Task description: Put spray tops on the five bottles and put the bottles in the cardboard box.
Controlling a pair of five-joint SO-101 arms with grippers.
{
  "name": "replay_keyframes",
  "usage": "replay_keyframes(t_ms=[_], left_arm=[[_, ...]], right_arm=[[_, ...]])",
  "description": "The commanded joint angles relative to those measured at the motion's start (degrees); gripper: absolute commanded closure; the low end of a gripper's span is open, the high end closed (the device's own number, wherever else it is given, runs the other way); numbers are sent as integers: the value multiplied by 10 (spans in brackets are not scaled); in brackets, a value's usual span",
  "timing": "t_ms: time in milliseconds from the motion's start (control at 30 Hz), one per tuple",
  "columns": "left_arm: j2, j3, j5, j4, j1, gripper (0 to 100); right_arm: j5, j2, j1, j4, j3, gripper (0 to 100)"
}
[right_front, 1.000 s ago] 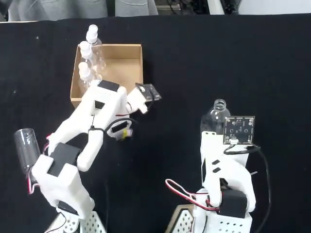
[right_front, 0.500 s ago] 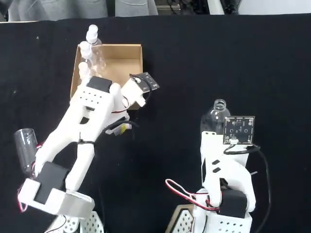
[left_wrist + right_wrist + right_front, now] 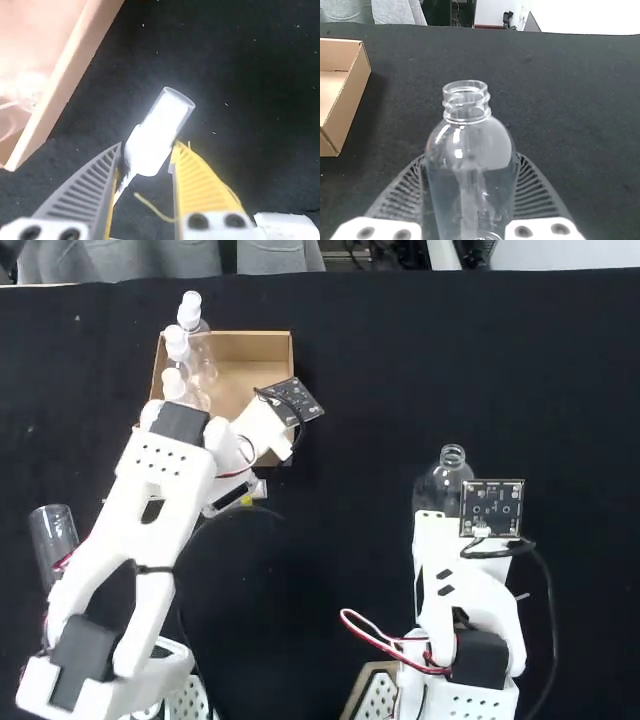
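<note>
At the far left of the worktop (image 3: 400, 360), which is covered in black cloth, a lone clear bottle (image 3: 50, 540) without a top sits just beside the left arm (image 3: 150, 510). That arm stretches away from the near edge toward the cardboard box (image 3: 240, 335), which lies far and left. Three topped bottles (image 3: 185, 350) are packed along the box's left wall, and the rest of its floor is bare. The left pincer (image 3: 147, 150) hangs over the cloth just beside the box's near right corner. It is closed narrowly on a white spray top (image 3: 160, 132), whose long axis runs out past the fingertips and ends in a clear cap. Well apart to the right, the right pincer (image 3: 470, 160) clasps the belly of an open bottle (image 3: 445, 475). This bottle stands upright with its threaded neck bare and facing up, a little nearer than the box. The coming move likely turns on that gap. The neck lies to the right of the held top, and the left arm is the one carrying the part. I judge the top must travel rightward and be turned until its axis lines up with the vertical bottle before it can seat. Beyond the far edge of the cloth are grey fabric and dark room clutter.
</note>
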Motion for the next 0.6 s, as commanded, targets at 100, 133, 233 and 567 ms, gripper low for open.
replay_keyframes(t_ms=[100,133,233,567], left_arm=[[-76,-22,6,28,5,970],[-79,-22,7,28,6,970],[-87,-18,42,30,7,970],[-156,0,195,13,7,970]], right_arm=[[7,-28,13,-8,-5,962],[7,-28,13,-8,-5,962],[7,-28,13,-8,-5,962],[7,-28,13,-8,-5,962]])
